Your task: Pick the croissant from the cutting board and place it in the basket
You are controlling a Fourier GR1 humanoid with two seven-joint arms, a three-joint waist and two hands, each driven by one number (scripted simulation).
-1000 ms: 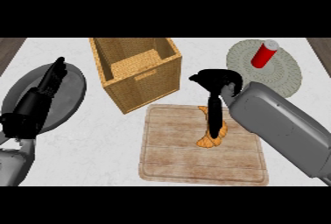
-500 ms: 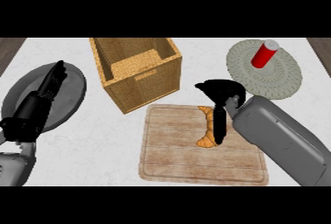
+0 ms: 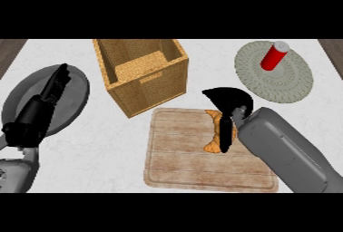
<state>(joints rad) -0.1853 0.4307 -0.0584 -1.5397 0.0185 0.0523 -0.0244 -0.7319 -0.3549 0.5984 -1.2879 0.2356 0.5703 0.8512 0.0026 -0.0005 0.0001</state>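
Head view: croissant [image 3: 216,131] lies near the cutting board's [image 3: 181,158] upper right edge, right hand [image 3: 227,108] over it, fingers not yet closed round it. Grasp step in hand. Next: lift, carry to basket [image 3: 144,74] adjoining the board's upper left corner. Left hand [image 3: 40,113] rests straight-fingered over grey plate [image 3: 74,97].

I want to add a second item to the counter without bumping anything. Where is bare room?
Bare counter lies between the grey plate and the cutting board; another patch sits between the basket and the round mat. The board's upper right is crowded: the right hand covers the croissant.
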